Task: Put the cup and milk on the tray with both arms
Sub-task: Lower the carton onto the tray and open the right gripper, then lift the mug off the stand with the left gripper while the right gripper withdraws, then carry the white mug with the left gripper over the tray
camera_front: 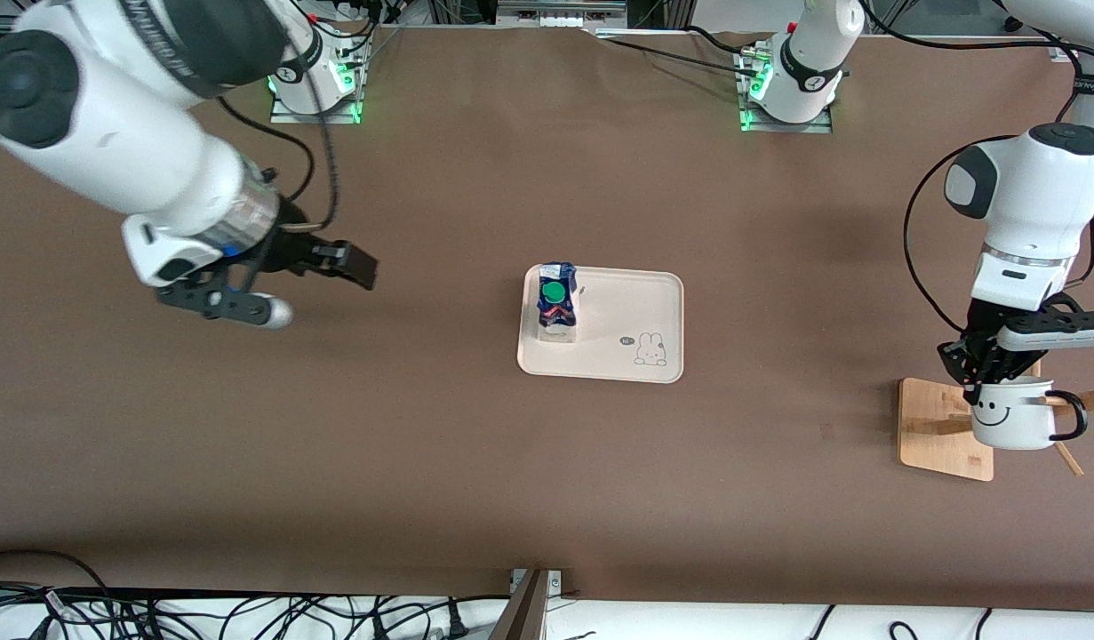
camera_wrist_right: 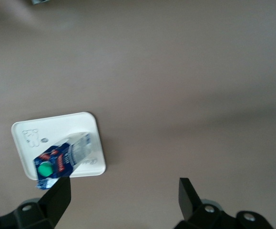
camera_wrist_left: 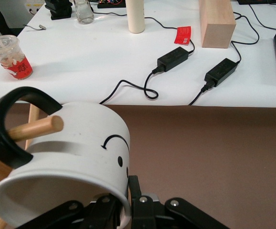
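Observation:
The milk (camera_front: 557,302), a small carton with a dark blue top and green cap, stands on the cream tray (camera_front: 635,311) at the tray's end toward the right arm. It shows in the right wrist view too (camera_wrist_right: 56,160) on the tray (camera_wrist_right: 80,129). My right gripper (camera_front: 333,262) is open and empty over bare table, apart from the tray. My left gripper (camera_front: 986,378) is shut on the rim of the white smiley cup (camera_front: 1013,416), which hangs by its black handle (camera_wrist_left: 4,124) on a wooden peg (camera_wrist_left: 35,128). The cup fills the lower left of the left wrist view (camera_wrist_left: 76,152).
The wooden rack base (camera_front: 933,422) lies under the cup at the left arm's end of the table. In the left wrist view a white side table (camera_wrist_left: 128,71) holds power adapters, cables, a wooden block and a drink cup.

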